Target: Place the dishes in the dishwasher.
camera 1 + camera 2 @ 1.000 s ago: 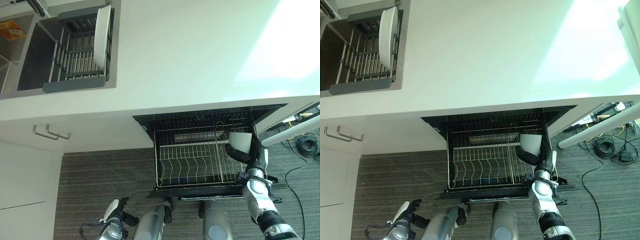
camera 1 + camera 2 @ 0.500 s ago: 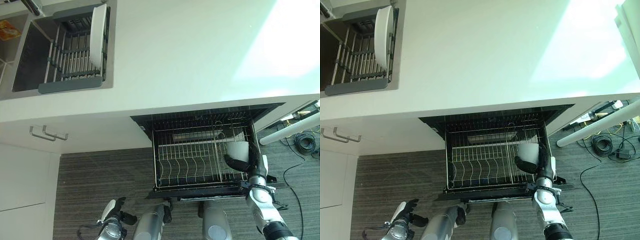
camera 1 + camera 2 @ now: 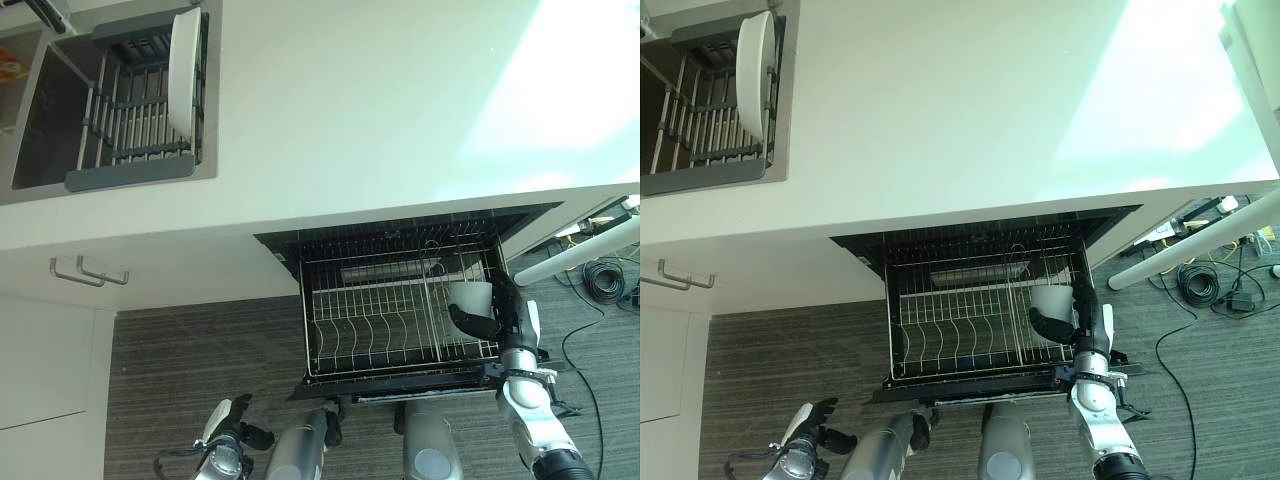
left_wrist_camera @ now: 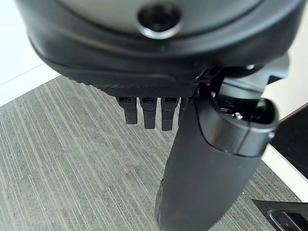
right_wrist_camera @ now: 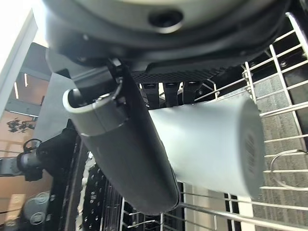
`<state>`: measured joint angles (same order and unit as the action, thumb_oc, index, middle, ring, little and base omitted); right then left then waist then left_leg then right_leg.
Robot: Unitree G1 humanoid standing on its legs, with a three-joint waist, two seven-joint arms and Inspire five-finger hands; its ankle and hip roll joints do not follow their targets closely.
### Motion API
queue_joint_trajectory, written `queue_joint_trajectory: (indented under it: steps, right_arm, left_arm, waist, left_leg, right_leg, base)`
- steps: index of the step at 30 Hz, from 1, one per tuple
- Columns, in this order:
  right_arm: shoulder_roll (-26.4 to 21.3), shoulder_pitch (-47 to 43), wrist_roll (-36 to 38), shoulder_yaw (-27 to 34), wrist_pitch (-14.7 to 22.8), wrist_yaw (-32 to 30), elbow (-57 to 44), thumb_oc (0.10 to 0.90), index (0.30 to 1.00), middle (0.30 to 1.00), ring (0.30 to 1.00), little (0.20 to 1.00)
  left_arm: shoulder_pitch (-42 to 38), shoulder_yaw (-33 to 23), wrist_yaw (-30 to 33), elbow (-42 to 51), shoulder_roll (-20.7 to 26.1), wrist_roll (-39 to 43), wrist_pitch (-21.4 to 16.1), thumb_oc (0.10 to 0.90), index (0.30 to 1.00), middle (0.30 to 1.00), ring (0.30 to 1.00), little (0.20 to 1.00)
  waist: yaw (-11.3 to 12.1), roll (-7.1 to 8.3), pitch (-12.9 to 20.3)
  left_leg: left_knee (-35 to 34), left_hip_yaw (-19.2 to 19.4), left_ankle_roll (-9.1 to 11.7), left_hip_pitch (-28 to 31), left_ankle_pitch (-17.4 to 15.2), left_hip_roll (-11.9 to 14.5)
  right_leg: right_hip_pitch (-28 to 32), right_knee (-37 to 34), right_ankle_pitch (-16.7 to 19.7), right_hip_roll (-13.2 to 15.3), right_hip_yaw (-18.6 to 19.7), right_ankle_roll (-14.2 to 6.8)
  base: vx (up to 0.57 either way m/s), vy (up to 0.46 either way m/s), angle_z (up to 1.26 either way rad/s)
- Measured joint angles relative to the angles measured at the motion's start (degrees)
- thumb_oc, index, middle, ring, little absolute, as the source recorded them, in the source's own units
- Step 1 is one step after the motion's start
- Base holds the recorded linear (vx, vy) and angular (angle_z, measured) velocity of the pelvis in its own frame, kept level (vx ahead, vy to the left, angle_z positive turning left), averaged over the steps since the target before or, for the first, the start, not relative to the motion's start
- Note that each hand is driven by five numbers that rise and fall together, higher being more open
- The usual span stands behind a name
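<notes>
Cup (image 3: pixel 470 296), white, sits in the right hand (image 3: pixel 482 318) over the right end of the pulled-out dishwasher rack (image 3: pixel 385 325); far off to that hand's left, a white plate (image 3: pixel 183 70) stands upright in the sink's drying rack (image 3: pixel 130 150). Left hand (image 3: pixel 232 432) hangs low above the carpet. Its wrist view shows the fingers (image 4: pixel 147 110) loosely straight, holding nothing. Right wrist view: thumb and fingers wrap the cup above the wire rack.

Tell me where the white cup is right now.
The white cup is gripped in the right hand, at the right end of the pulled-out dishwasher rack below the counter edge; the right wrist view shows it against the rack wires.
</notes>
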<state>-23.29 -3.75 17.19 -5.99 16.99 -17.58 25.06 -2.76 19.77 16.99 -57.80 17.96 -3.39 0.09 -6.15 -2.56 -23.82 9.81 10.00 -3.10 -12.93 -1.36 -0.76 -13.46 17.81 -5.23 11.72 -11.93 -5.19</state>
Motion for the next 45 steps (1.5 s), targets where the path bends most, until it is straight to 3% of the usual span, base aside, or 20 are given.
queue_joint_trajectory:
  steps: [8, 19, 26, 33, 37, 39, 41, 43, 44, 45]
  right_arm:
    - [0.1, 3.7, 8.2, 0.1, 2.2, 9.7, -5.2, 0.800, 0.900, 0.900, 0.900, 0.900]
    - [0.3, 3.9, 10.1, 0.2, 2.6, 12.1, -5.3, 0.800, 0.900, 0.900, 0.900, 0.900]
    - [0.3, 4.8, 11.8, 0.3, 4.1, 12.4, -11.3, 0.800, 0.900, 0.900, 0.900, 0.900]
    - [0.2, 7.1, 12.2, 1.9, 11.0, 12.7, -21.8, 0.800, 0.900, 0.900, 0.900, 0.900]
    - [0.1, 8.5, 12.2, 2.3, 11.8, 13.4, -24.4, 0.800, 0.900, 0.900, 0.900, 0.900]
    - [-0.3, 10.1, 12.2, 2.3, 12.1, 14.4, -24.9, 0.800, 0.900, 0.900, 0.900, 0.900]
    - [-1.8, 12.1, 12.2, 2.3, 12.8, 14.5, -24.9, 0.800, 0.900, 0.900, 0.900, 0.900]
    - [-2.6, 12.7, 12.2, 2.4, 13.7, 14.2, -24.6, 0.800, 0.900, 0.900, 0.900, 0.900]
    - [-2.5, 12.3, 12.2, 2.3, 14.0, 13.8, -24.4, 0.800, 0.900, 0.900, 0.900, 0.900]
    - [-2.4, 12.2, 12.2, 2.4, 14.1, 13.8, -24.5, 0.800, 0.900, 0.900, 0.900, 0.900]
  left_arm:
    - [0.3, -2.1, -0.2, 0.5, -0.9, -0.3, 0.0, 0.800, 0.900, 0.900, 0.900, 0.900]
    - [2.2, -2.1, -0.2, 1.1, -0.9, -0.3, 0.0, 0.800, 0.900, 0.900, 0.900, 0.900]
    - [2.5, -2.2, -0.1, 1.1, -1.3, -0.2, -0.1, 0.800, 0.900, 0.900, 0.900, 0.900]
    - [3.7, -3.4, -0.2, 1.0, -2.5, 0.8, -0.2, 0.800, 0.900, 0.900, 0.900, 0.900]
    - [4.5, -4.3, 0.2, -0.5, -3.0, 1.7, 0.0, 0.800, 0.900, 0.900, 0.900, 0.900]
    - [5.3, -5.7, 1.1, -1.6, -3.5, 6.2, 0.3, 0.800, 0.900, 0.900, 0.900, 0.900]
    - [4.9, -9.7, 1.2, -4.8, -4.6, 9.0, 0.2, 0.800, 0.900, 0.900, 0.900, 0.900]
    - [4.7, -10.5, 1.2, -6.5, -4.8, 9.7, -0.3, 0.800, 0.900, 0.900, 0.900, 0.900]
    - [3.9, -10.9, 0.7, -7.5, -4.8, 10.1, -0.4, 0.800, 0.900, 0.900, 0.900, 0.900]
    - [3.9, -10.9, 0.6, -7.8, -4.9, 10.4, -0.4, 0.800, 0.900, 0.900, 0.900, 0.900]
  waist:
    - [-0.1, 0.02, 0.0]
    - [-0.5, 0.23, -0.1]
    - [-1.2, 0.29, -0.1]
    - [-1.5, 0.59, 0.3]
    - [-1.5, 1.70, 2.4]
    - [-1.5, 2.07, 4.5]
    - [-1.5, 2.52, 5.9]
    - [-1.4, 3.57, 6.2]
    - [-0.9, 4.76, 6.0]
    - [-0.5, 4.56, 6.1]
  left_leg:
    - [0.0, 0.1, 0.1, 0.0, 0.0, 0.1]
    - [-0.2, 0.7, 0.1, 1.1, -0.2, 0.4]
    - [-0.2, 0.7, 0.3, 1.9, -0.3, 0.7]
    - [0.1, 0.7, 0.5, 2.5, -0.5, 1.0]
    - [-0.2, 0.8, 0.8, 3.9, -0.8, 1.2]
    - [-1.0, 1.3, 1.2, 4.2, -1.6, 1.2]
    - [-2.9, 5.1, 1.0, 6.4, -1.7, 1.6]
    - [1.7, 4.0, 1.4, 6.0, -0.6, 0.8]
    - [8.5, 0.6, 3.2, 3.7, -2.0, 0.3]
    - [11.5, -3.2, 5.2, 3.6, -4.2, 0.9]
  right_leg:
    - [0.1, -0.2, 0.0, -0.1, 0.0, 0.0]
    - [1.3, -1.3, 0.5, -0.6, 0.3, 0.0]
    - [2.3, -1.6, 0.7, -0.9, 0.3, 0.1]
    - [3.1, -1.8, 0.9, -1.0, 0.3, 0.2]
    - [4.7, -2.4, 0.9, -1.3, 0.3, 0.3]
    - [5.1, -2.6, 0.7, -1.5, 0.4, 0.3]
    - [5.9, -2.5, 0.3, -0.8, 0.3, 0.2]
    - [5.7, -0.4, -1.4, 1.5, 1.5, 0.2]
    - [6.0, -0.6, -0.6, 3.1, 2.7, -0.9]
    - [6.6, -1.2, 0.2, 3.2, 4.1, -1.3]
  base:
    - [0.00, 0.000, 0.00]
    - [0.00, 0.000, -0.01]
    - [0.00, 0.000, 0.00]
    - [0.01, 0.000, 0.00]
    - [0.03, 0.003, -0.01]
    - [0.03, 0.072, -0.03]
    - [0.01, 0.251, 0.04]
    - [0.03, 0.538, -0.06]
    - [0.05, 0.684, -0.39]
    - [0.02, 0.602, -0.51]
